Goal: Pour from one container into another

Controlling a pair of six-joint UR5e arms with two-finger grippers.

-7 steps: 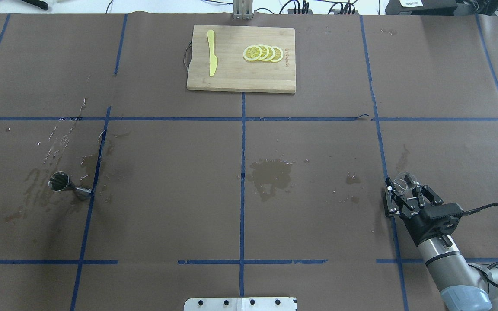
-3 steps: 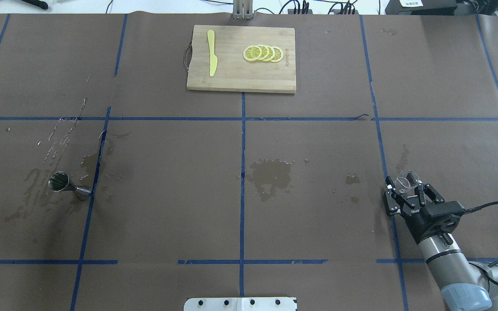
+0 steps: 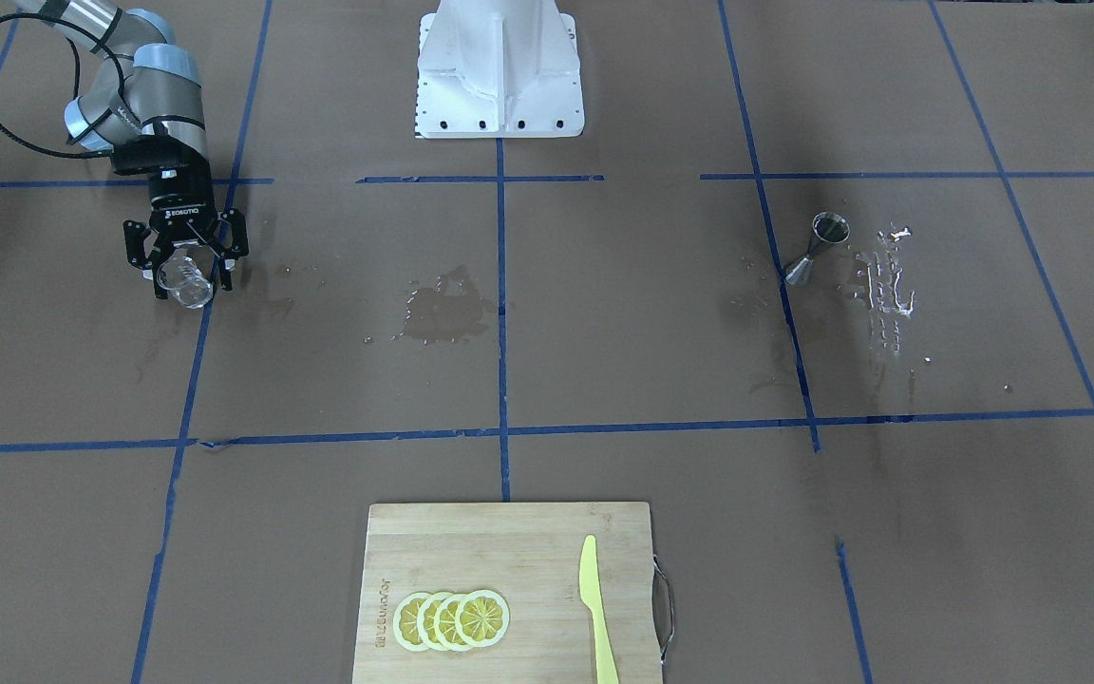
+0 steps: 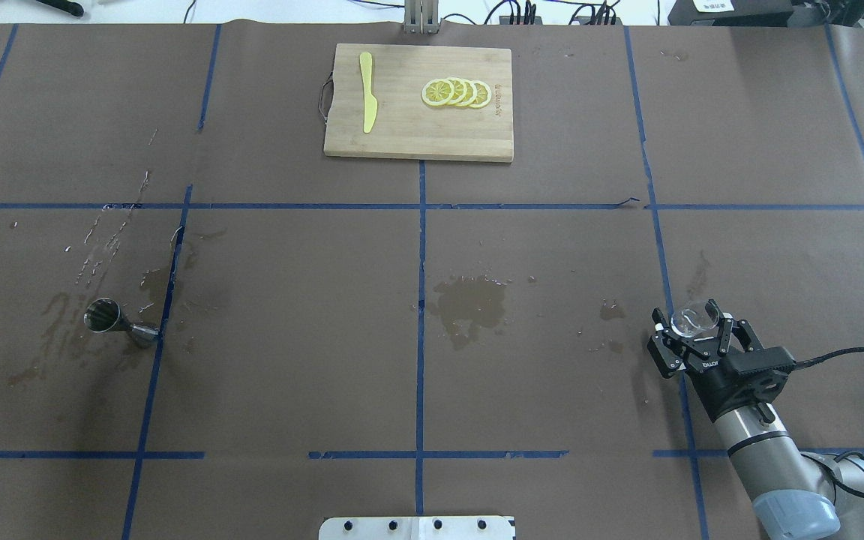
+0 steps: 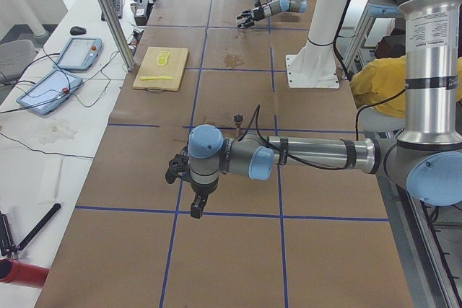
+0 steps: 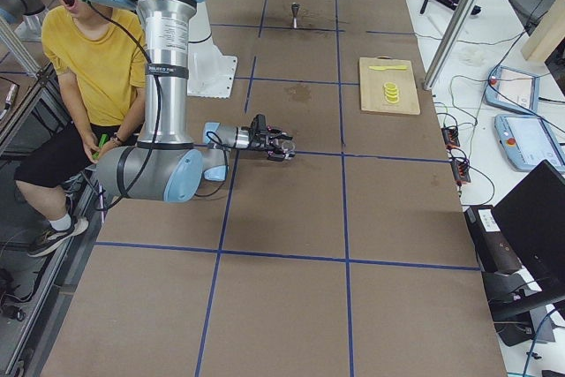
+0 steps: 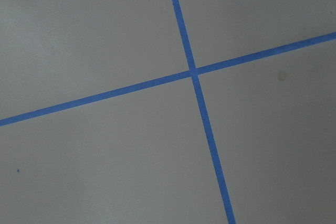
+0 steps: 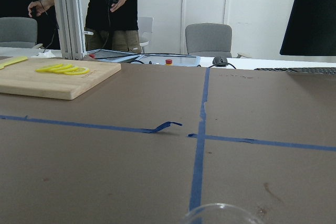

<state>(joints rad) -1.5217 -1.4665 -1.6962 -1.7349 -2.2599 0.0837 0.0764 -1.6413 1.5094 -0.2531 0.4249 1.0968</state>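
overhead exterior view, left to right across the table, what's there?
Jigger → yellow knife on the cutting board → lemon slices → wet stain → clear glass in the right gripper.

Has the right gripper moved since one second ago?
Yes. In the overhead view the right gripper, opening around the glass, has shifted toward the view's left, so it now lies nearer the blue tape line beside it.
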